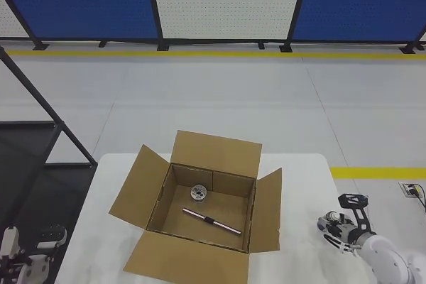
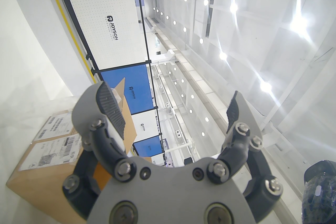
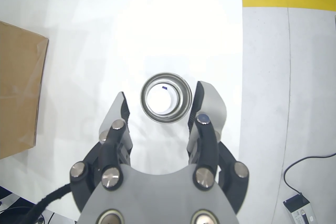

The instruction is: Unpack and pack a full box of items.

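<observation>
A large industrial test hall: blue and white pegboard partitions (image 1: 227,18) fence a pale grey floor (image 1: 199,99) marked with yellow tape lines (image 1: 199,53). Far beyond the left gripper (image 2: 170,92), a high white ceiling (image 2: 262,12) carries rows of round lights (image 2: 223,55).

the cardboard box (image 1: 216,150) is showing matt, rough brown board, with white paper labels (image 2: 52,146) sticking flat on one wall. the can (image 3: 166,100) is gleaming with a polished metal rim. the left gripper (image 2: 169,92) is wearing ribbed black pads (image 2: 110,109) on smooth grey metal fingers (image 2: 80,114). the white table (image 1: 302,206) is looking smooth and matt.
</observation>
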